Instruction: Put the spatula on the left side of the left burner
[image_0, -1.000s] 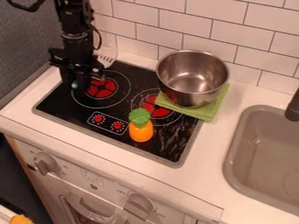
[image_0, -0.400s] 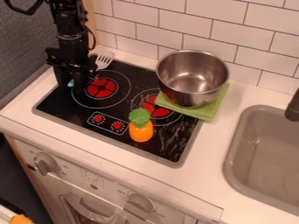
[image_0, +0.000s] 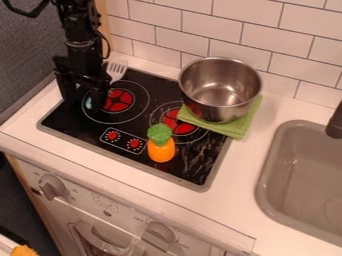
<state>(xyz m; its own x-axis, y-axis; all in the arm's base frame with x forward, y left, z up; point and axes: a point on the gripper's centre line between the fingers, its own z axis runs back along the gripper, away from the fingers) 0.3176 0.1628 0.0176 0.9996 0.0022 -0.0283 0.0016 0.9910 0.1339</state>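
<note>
Where the gripper (image_0: 84, 105) hangs: at the left part of the stove (image_0: 75, 120), pointing down, just left of the middle of the left burner (image_0: 118, 100).
Fingers: apart, one to each side of the spatula's handle as seen from the camera; contact with the handle cannot be told.
Spatula (image_0: 116, 70): slotted pale head at the far left edge of the stove, beyond the left burner; teal handle end nearer, over the left side of that burner's ring; middle part hidden behind the gripper.
Right burner (image_0: 176, 122): red centre, partly covered by the cloth (image_0: 234, 131).
Cloth: green, folded, under the pot (image_0: 220, 90), across the stove's right edge.
Pot: metal, upright, inside visible.
Toy (image_0: 161, 150): orange with green top, on the stove, on the near side of the right burner.
Dials (image_0: 123, 141): two, red, near side of the left burner.
Sink (image_0: 297, 175): grey, to the right, tap (image_0: 335, 124) at its far side.
</note>
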